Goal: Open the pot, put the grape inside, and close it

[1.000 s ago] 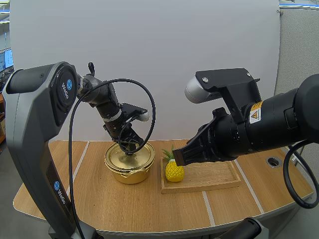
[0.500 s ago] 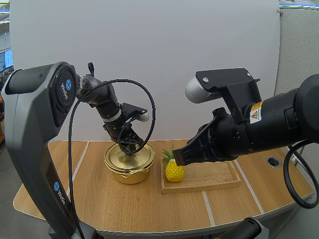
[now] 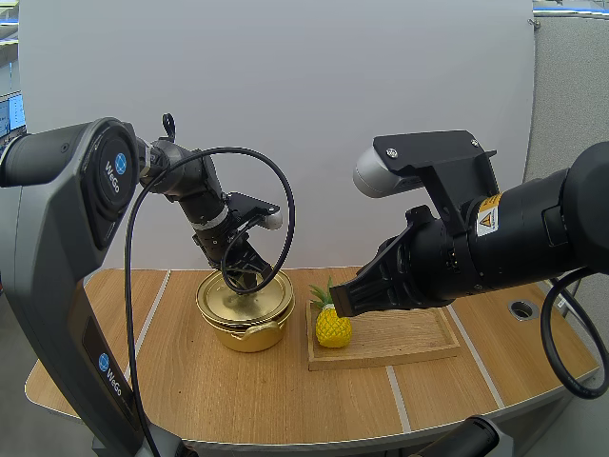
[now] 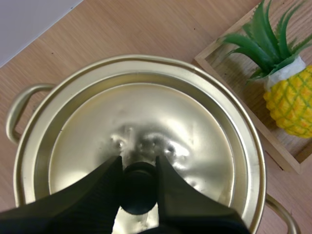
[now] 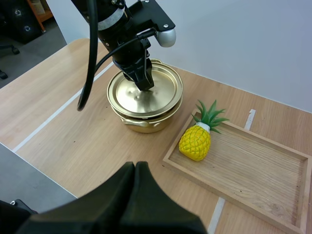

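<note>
Gripping the lid's knob [image 4: 139,195] with our left gripper [image 4: 138,168], right gripper [image 5: 135,166] clenched on nothing.

At the left, one gold pot [image 3: 245,335] stands on the table [image 3: 190,390] with its one lid [image 4: 146,117] over the mouth, hiding the inside; our fingers [image 4: 97,190] cover the black knob's sides, and whether lid touches rim we cannot tell. We count two pot handles [image 4: 17,109], one cut off in the left wrist view. Just right of the pot lies one wooden tray [image 3: 409,345] holding one pineapple [image 3: 333,330] at its left end; in the high view our right gripper, fingers pressed together, hides part of its leaves, and the tray's far corner runs out of the right wrist view.
</note>
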`<state>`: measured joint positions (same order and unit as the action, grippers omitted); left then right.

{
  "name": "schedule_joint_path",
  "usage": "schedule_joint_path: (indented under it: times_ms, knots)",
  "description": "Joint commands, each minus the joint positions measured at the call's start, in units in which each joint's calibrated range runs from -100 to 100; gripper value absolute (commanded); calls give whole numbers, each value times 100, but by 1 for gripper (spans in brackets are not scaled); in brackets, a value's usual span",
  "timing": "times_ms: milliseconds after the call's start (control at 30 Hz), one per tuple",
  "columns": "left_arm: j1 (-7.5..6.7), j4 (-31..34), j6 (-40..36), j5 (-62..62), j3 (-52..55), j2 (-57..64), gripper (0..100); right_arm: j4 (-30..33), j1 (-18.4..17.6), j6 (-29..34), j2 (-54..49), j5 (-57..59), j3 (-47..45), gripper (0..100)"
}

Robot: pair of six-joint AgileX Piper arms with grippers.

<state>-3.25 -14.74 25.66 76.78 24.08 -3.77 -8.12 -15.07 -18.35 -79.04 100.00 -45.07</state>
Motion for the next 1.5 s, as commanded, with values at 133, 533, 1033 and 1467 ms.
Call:
schedule_joint_path:
  times_ms: [133, 533, 1033, 1467]
  knots:
    - [6, -122, 21, 3, 33, -269, 0, 30, 30, -27, -43, 0, -24, 0]
    - [6, -122, 97, 160, 33, -269, 13, 30, 30, -27, -43, 0, -24, 0]
    - [6, -217, 191, 302, -22, 369, 100, 30, 30, -27, -43, 0, -24, 0]
    - [6, -217, -249, 1881, -1111, 2405, 100, 30, 30, -27, -43, 0, -24, 0]
